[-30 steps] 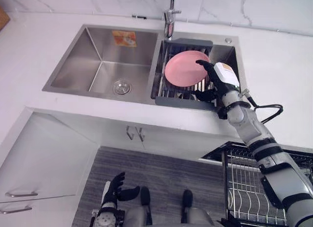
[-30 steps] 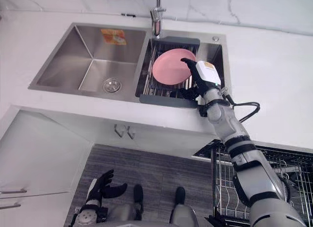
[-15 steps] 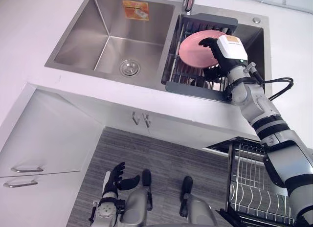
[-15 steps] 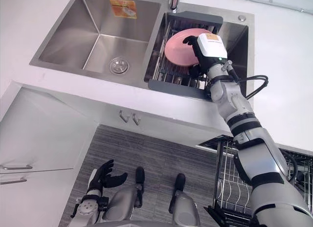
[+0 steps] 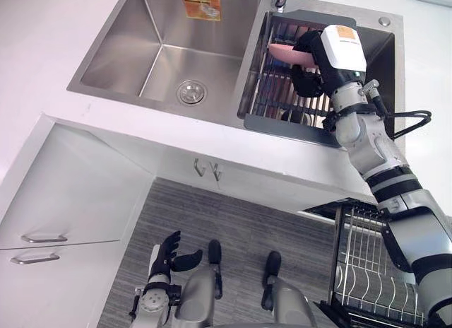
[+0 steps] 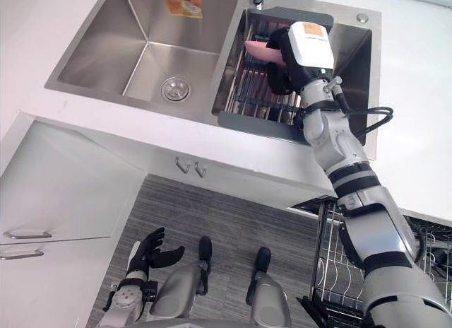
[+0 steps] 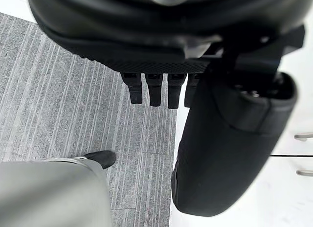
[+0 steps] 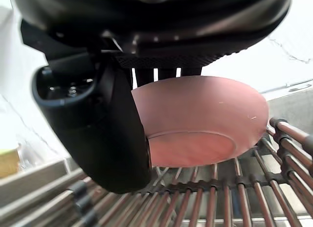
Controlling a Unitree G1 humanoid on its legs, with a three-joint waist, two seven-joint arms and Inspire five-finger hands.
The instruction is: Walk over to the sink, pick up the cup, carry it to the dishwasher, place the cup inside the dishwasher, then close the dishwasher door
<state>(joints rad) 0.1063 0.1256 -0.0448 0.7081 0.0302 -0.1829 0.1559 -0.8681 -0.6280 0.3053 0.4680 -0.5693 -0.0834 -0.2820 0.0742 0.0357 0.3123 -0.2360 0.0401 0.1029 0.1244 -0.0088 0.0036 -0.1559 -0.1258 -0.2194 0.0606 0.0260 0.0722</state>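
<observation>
One white bench (image 5: 42,59) carries one steel double sink (image 5: 106,56) with two basins. One wire dishwasher basket (image 5: 360,271) stands pulled out, low at the right side. In the right basin lies one dark rack with metal bars (image 5: 282,123), and just over its bars is one pink round bowl (image 8: 205,119), tilted. The right robot hand (image 8: 107,124) grasps this bowl: the thumb lies on its outer side and the fingers go behind its rim. The left robot hand (image 5: 169,257) hangs relaxed, fingers spread, high above the grey floor (image 5: 240,222).
</observation>
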